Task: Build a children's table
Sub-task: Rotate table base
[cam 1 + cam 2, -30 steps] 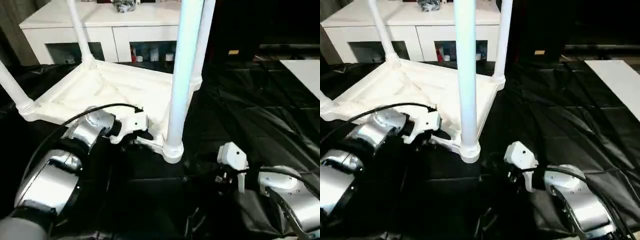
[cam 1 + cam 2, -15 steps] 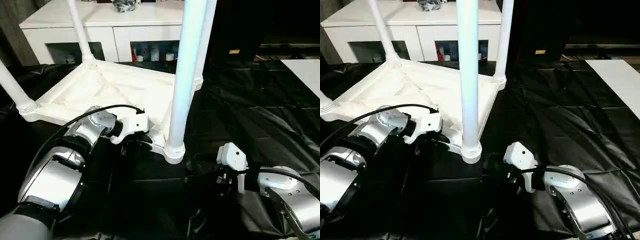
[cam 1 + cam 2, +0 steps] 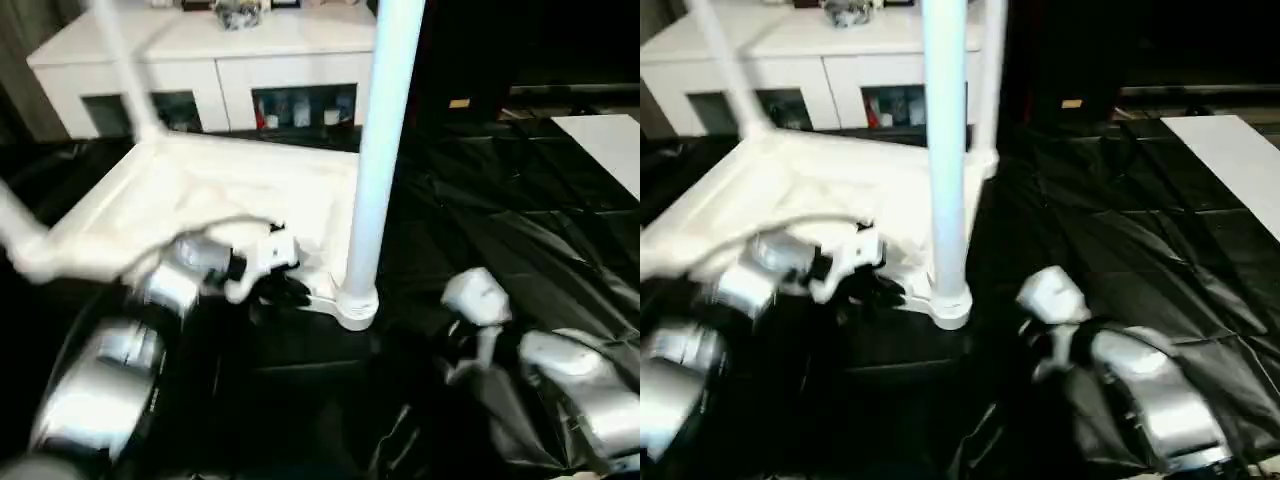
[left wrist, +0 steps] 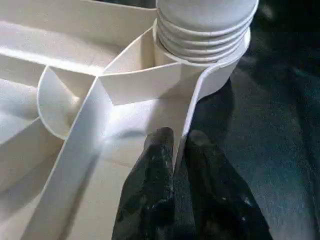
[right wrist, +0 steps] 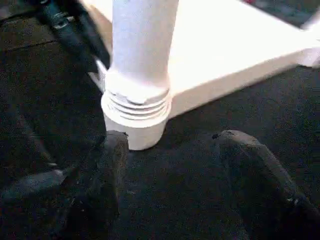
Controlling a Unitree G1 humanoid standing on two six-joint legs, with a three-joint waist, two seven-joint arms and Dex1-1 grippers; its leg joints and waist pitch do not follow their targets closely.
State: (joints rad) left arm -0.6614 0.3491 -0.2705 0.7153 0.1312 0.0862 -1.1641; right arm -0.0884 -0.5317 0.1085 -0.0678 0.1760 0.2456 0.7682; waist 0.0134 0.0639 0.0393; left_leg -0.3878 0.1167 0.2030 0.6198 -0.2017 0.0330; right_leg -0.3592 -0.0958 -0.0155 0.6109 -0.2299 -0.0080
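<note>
**Legs Up, Table Still Upside Down**

Nearest the camera, the robot's two silver forearms reach over a black sheet toward the upturned children's table. The right hand (image 5: 170, 145) hovers low just beside the nearest corner socket (image 5: 135, 117), its two black fingers spread wide with nothing between them. The left hand (image 4: 175, 145) has its fingers drawn narrow, pinching the thin rim wall of the white top (image 3: 215, 195) right beside that same socket; seen from the head, the left hand (image 3: 285, 290) sits at the rim's near edge, wrist bent inward across the body.

Just beyond the hands, the nearest leg (image 3: 380, 150) stands upright in its socket, thread ridges showing at the collar, so it may not be screwed fully home. The ribbed underside faces up, resting on the black sheet. Farther back, a second leg (image 3: 985, 70) rises from the far right corner, a third (image 3: 125, 70) from the far left corner, and a fourth (image 3: 15, 225) angles off at the left edge.

By this reckoning all four legs are fitted, and what remains is any final tightening and turning the table over onto its feet. Behind it all stands a white cabinet (image 3: 200, 50) with glass-fronted compartments.
</note>
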